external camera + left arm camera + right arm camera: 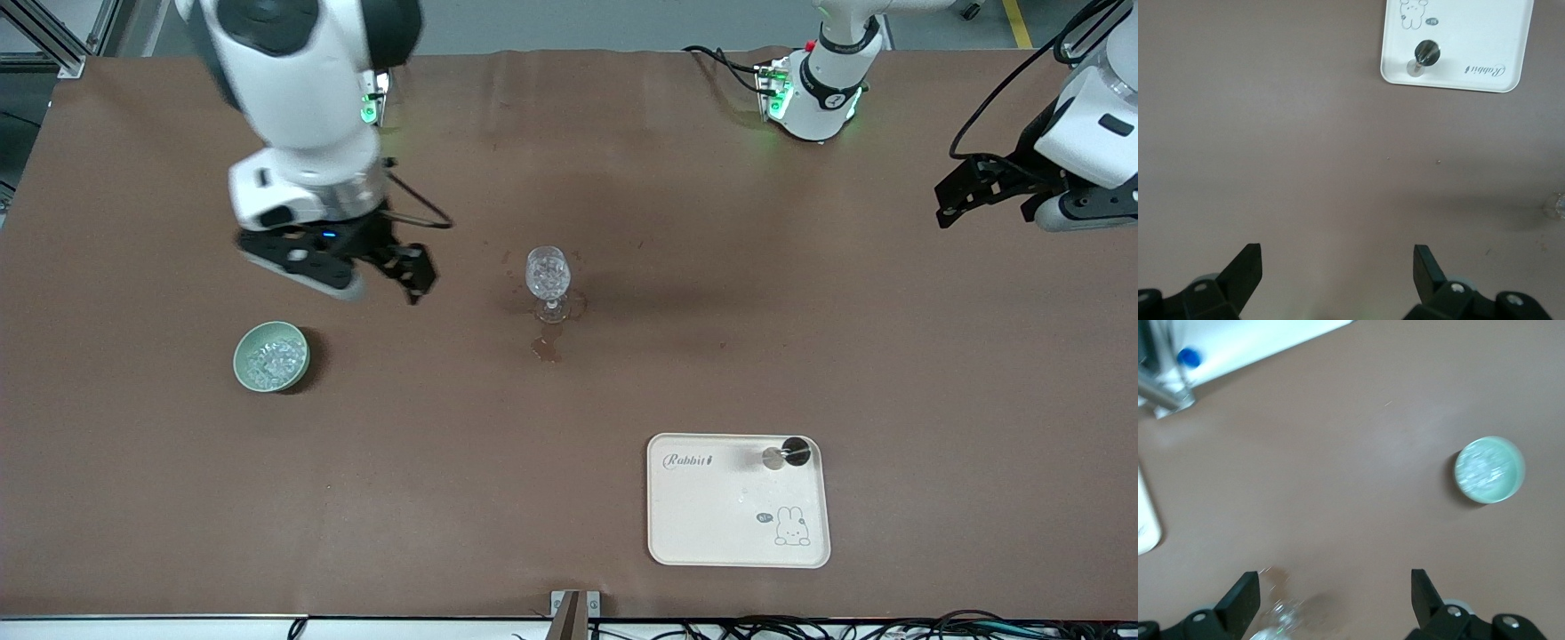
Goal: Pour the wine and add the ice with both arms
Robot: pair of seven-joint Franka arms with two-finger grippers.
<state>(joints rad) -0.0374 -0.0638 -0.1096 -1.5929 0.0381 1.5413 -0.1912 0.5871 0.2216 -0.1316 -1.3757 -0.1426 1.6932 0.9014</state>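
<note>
Right hand (391, 267): up in the air over bare table (569, 391), between the bowl and the glass; fingers spread wide, holding nothing.
Left hand (987, 191): raised over the left arm's end of the table, well apart from all items; fingers spread wide, empty.
Bowl (270, 356): pale green, upright on the table toward the right arm's end, nearer the front camera than the right hand's position.
Ice (272, 358): clear chunks lying in the bowl.
Glass (548, 283): clear, stemmed, upright near mid-table; contents cannot be told apart.
Wet patch (546, 345): dark stain on the table just beside the glass foot, on the front camera's side.
Tray (711, 516): cream, rabbit print, flat on the table near the front camera's edge.
Jigger (786, 454): small, silvery, standing in 1 corner of the tray; liquid not visible.
</note>
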